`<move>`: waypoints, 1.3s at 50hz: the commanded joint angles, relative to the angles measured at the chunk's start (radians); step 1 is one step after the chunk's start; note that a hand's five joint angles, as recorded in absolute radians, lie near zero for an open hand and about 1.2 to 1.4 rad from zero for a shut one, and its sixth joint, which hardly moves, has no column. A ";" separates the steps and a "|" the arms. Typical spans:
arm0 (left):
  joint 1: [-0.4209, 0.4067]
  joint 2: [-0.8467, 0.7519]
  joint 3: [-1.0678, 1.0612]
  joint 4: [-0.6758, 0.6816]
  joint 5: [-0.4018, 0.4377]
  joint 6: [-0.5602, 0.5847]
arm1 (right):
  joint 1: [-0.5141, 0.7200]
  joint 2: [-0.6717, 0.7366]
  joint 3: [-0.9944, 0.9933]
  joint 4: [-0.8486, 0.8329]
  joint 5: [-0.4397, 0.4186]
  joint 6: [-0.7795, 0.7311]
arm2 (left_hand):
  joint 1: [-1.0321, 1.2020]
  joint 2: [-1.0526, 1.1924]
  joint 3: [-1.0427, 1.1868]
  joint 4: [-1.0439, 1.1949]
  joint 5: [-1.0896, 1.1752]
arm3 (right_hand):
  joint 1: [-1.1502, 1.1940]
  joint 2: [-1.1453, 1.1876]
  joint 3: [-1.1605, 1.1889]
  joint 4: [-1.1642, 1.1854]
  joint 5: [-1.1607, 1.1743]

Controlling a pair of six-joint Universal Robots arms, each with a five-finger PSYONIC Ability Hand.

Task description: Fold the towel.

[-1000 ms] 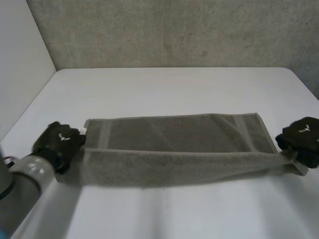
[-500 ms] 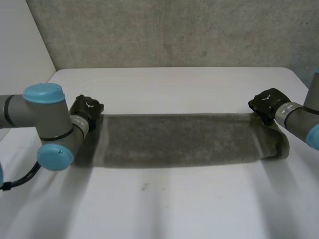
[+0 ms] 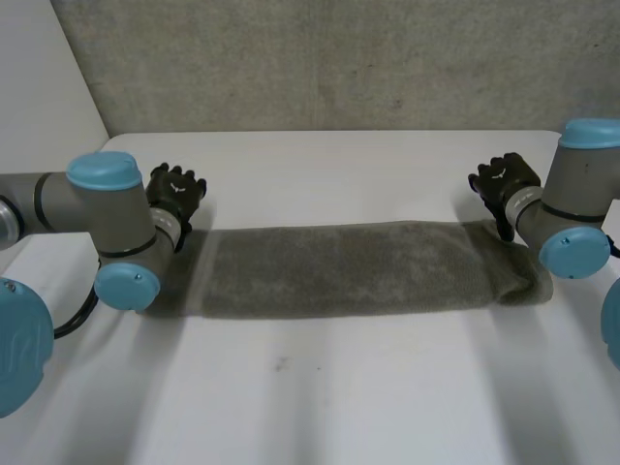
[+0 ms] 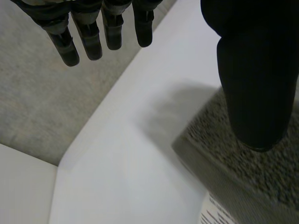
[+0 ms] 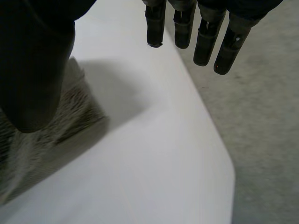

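A grey-brown towel (image 3: pixel 349 269) lies folded into a long narrow strip across the middle of the white table (image 3: pixel 320 407). My left hand (image 3: pixel 174 191) hovers just beyond the strip's left end with its fingers (image 4: pixel 88 35) straight and spread, holding nothing; a corner of the towel (image 4: pixel 243 168) lies under its thumb. My right hand (image 3: pixel 504 182) is raised over the far corner of the right end, its fingers (image 5: pixel 201 32) also straight and apart. The towel's edge (image 5: pixel 56 121) sits beside the right thumb, untouched.
A concrete wall (image 3: pixel 329 58) rises behind the table's far edge. A white label (image 4: pixel 219 214) shows at the towel's left end. The table's rounded far right corner (image 5: pixel 224 158) lies near my right hand, with grey concrete beyond it.
Both hands carried the towel's near edge over to the far edge, folding it in half lengthwise. They have since let go, opened and lifted slightly away from the ends.
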 commanded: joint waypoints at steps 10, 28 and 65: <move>-0.009 0.353 -0.258 -0.023 -0.027 -0.127 | -0.034 -0.389 0.274 -0.122 -0.072 0.199 | -0.018 -0.015 -0.016 -0.017 -0.038 | -0.064 -0.084 -0.070 -0.087 -0.062; -0.035 0.551 -0.695 0.154 -0.021 -0.131 | -0.170 -0.629 0.980 -0.213 -0.256 0.202 | -0.018 -0.015 -0.016 -0.017 -0.038 | -0.063 -0.083 -0.068 -0.086 -0.060; -0.020 0.547 -0.762 0.206 -0.016 -0.206 | -0.475 -0.463 0.842 -0.340 -0.134 -0.184 | -0.018 -0.015 -0.016 -0.017 -0.038 | 1.158 1.138 1.152 1.135 1.160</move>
